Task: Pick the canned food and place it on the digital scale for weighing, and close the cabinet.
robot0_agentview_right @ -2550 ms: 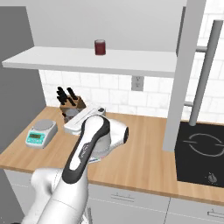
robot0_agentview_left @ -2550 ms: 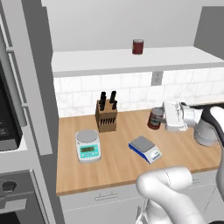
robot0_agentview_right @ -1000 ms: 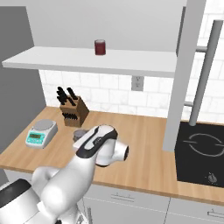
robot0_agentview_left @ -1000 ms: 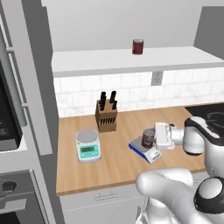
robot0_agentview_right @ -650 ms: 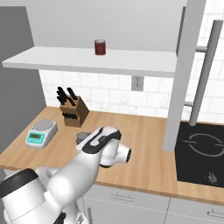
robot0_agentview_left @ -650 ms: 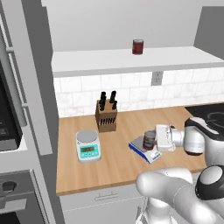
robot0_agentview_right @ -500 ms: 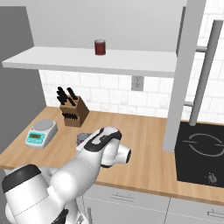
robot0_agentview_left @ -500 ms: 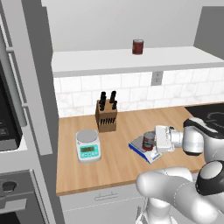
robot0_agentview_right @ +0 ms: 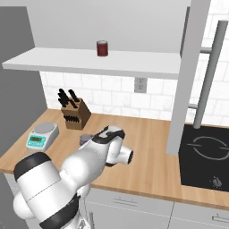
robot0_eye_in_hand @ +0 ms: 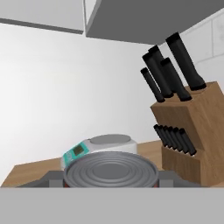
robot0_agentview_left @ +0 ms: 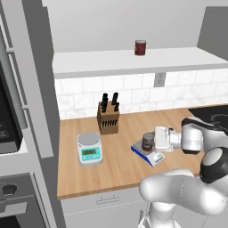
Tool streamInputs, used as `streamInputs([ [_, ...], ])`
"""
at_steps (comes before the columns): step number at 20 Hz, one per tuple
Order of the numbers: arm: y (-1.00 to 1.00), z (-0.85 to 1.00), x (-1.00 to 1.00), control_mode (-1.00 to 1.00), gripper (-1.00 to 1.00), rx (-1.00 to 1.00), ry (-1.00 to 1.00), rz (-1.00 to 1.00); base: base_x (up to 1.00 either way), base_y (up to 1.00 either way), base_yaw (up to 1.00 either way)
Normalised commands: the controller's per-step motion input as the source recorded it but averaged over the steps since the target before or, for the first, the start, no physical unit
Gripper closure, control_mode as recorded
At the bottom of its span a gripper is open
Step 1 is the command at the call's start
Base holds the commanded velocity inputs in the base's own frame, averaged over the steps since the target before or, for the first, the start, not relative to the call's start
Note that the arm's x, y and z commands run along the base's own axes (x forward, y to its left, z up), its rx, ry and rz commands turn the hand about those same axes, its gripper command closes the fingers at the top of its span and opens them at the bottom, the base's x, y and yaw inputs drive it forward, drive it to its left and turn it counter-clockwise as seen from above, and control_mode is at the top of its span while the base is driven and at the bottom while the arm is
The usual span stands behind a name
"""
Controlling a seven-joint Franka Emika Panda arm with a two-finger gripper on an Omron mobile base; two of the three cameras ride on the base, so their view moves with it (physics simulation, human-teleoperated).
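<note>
The canned food (robot0_agentview_left: 148,141), a red-labelled tin with a grey top, is upright between the fingers of my gripper (robot0_agentview_left: 152,140), which is shut on it from the right. It sits directly over the digital scale (robot0_agentview_left: 150,155), a grey plate on a blue base with a white front panel. I cannot tell whether the tin's bottom touches the plate. In the hand view the tin's ribbed metal top (robot0_eye_in_hand: 111,169) lies close at the bottom. The cabinet stands open, its door (robot0_agentview_right: 182,76) with a long bar handle (robot0_agentview_right: 208,74) swung out at the right.
A plain maroon can (robot0_agentview_left: 140,47) stands on the cabinet shelf (robot0_agentview_left: 133,60). A knife block (robot0_agentview_left: 109,119) and a white-and-teal scale (robot0_agentview_left: 89,148) sit on the wooden counter (robot0_agentview_left: 116,169) left of the gripper. A black cooktop (robot0_agentview_right: 205,152) lies at the right. The oven column (robot0_agentview_left: 13,133) rises at the left.
My gripper has carried the canned food a little to the left and back, closer onto the digital scale. The jaws have stayed shut on it.
</note>
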Motion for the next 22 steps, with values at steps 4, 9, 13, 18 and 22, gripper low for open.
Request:
streamInputs([
  [4, 0.0, -0.02, 0.24, -1.0, 1.0, 0.0, 0.0, 0.0, 0.0, 0.0, 0.0],
  [9, 0.02, -0.22, 0.02, -1.0, 1.0, 0.0, -0.02, 0.0, 0.0, 0.0, 0.0],
  [13, 0.01, -0.27, 0.0, -1.0, 1.0, 0.0, -0.04, 0.0, 0.0, 0.0, 0.0],
  [18, 0.02, -0.16, 0.04, -1.0, 1.0, 0.0, -0.02, 0.0, 0.0, 0.0, 0.0],
  [22, 0.12, -0.1, 0.01, -1.0, 1.0, 0.0, -0.02, 0.0, 0.0, 0.0, 0.0],
])
